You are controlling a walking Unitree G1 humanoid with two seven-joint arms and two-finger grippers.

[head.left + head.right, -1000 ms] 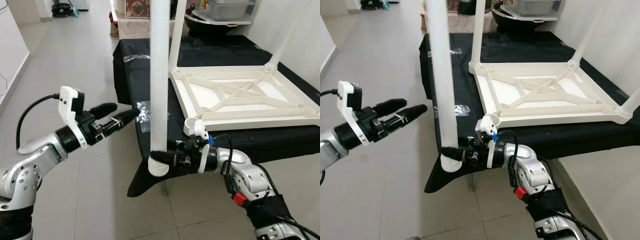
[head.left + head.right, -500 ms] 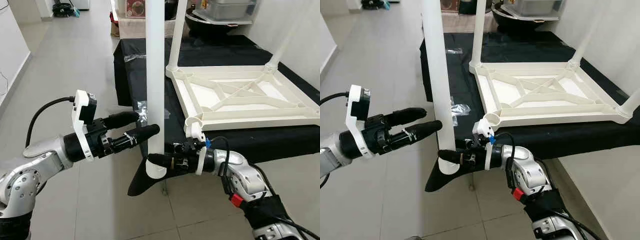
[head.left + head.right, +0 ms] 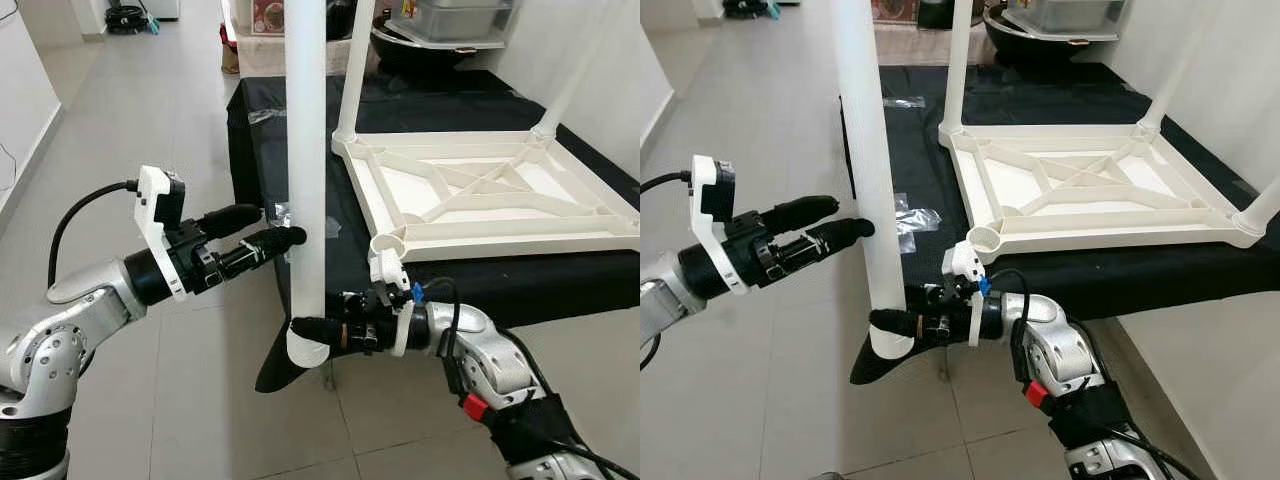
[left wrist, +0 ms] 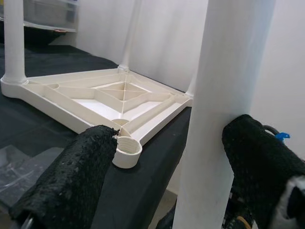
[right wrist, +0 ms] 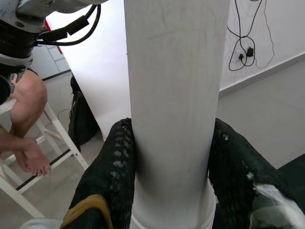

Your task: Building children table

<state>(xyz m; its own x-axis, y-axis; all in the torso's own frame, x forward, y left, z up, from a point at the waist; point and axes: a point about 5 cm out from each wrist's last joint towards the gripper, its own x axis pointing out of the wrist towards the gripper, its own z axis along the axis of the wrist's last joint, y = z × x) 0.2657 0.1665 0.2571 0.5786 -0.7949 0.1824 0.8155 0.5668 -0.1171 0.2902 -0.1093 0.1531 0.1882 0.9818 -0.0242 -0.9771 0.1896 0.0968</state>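
A white tabletop [image 3: 520,232] lies upside down on a black-draped table [image 3: 470,100], with legs [image 3: 355,70] standing up from its far corners. Its near-left corner socket [image 3: 388,243] is empty. A loose white leg [image 3: 305,170] stands upright off the table's front-left corner. My right gripper [image 3: 312,331] is shut on this leg near its lower end, a finger on each side [image 5: 174,162]. My left gripper [image 3: 277,224] is open at mid-height, its lower fingertip touching the leg's side. In the left wrist view the leg [image 4: 224,109] rests against one finger [image 4: 259,162].
Clear plastic bags [image 3: 283,213] lie on the black cloth by the leg. Storage containers [image 3: 455,20] stand behind the table. Grey tiled floor [image 3: 150,120] stretches open to the left. A person's bare legs [image 5: 24,109] on a white stool appear in the right wrist view.
My left gripper has come in from the left to touch the loose leg, then risen slightly. The right gripper has carried the leg a little left.
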